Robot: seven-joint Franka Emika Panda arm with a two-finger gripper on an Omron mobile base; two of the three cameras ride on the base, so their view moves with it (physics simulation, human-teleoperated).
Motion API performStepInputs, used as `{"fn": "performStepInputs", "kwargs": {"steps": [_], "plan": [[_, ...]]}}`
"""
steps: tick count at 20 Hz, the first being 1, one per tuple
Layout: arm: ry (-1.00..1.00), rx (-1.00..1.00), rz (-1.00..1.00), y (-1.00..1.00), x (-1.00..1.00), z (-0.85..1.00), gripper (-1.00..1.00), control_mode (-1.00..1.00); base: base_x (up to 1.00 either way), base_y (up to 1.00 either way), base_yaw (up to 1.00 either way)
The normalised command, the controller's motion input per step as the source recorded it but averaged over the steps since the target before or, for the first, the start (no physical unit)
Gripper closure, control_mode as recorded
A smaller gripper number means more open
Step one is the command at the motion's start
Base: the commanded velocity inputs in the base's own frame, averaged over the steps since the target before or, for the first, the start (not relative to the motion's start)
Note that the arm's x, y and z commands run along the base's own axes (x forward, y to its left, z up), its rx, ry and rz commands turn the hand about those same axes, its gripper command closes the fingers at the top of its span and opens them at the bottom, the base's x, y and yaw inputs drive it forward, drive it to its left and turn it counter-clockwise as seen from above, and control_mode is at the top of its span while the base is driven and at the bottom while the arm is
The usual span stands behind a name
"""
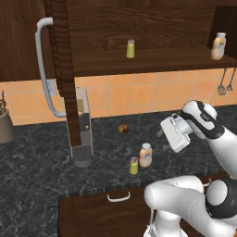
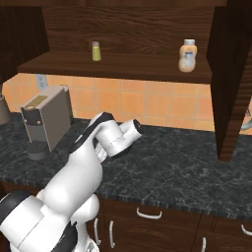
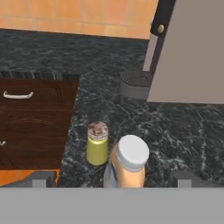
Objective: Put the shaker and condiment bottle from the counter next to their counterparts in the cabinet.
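Two things to move: the shaker (image 1: 134, 165) and the condiment bottle (image 1: 145, 154), upright and just beside each other near the front edge of the table (image 1: 41, 162).
Left to right on the table, left base view: a grey pot at the far left, the grey machine (image 1: 82, 127) behind the open cabinet door (image 1: 61, 69), a small brown round thing (image 1: 123, 128) near the wall, then the shaker, then the bottle, then the gripper (image 1: 165, 133).
Shaker from bottle: left of it and slightly nearer the front edge; whether they touch I cannot tell.
Gripper from the pair: up and to the right of them, tilted down toward them, apart from both.
Hand view: the bottle (image 3: 127, 162) sits almost centred between the two finger tips low in the view, the shaker (image 3: 97, 144) just left of it.
Nearer thing: the bottle, by my judgement, so it looks the likelier first grasp.
Long axis: both stand vertical, caps up; a side-on closure across the body should suit.
Gripper state: fingers set wide apart, holding nothing.
Risk: closing on the bottle may nudge the shaker beside it.
Counterparts: matching shaker (image 1: 130, 48) mid-shelf in the cabinet (image 1: 139, 28), matching bottle (image 1: 218, 46) at the shelf's right end.
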Motion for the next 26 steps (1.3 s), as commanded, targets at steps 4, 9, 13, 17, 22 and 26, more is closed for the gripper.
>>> {"fn": "performStepInputs", "kwargs": {"steps": [4, 9, 13, 17, 22, 26], "plan": [[0.00, 0.00, 0.00, 0.00, 0.21, -0.22, -1.00, -1.00, 0.00, 0.00, 0.00], [0.00, -0.02, 0.00, 0.01, 0.17, -0.29, -1.00, -1.00, 0.00, 0.00, 0.00], [0.00, 0.00, 0.00, 0.00, 0.12, -0.21, -1.00, -1.00, 0.00, 0.00, 0.00], [0.00, 0.00, 0.00, 0.09, 0.02, -0.18, -1.00, -1.00, 0.00, 0.00, 0.00], [0.00, -0.05, 0.00, 0.25, 0.01, -0.17, -1.00, -1.00, 0.00, 0.00, 0.00], [0.00, -0.04, 0.00, 0.23, 0.00, -0.15, -1.00, -1.00, 0.00, 0.00, 0.00]]}}
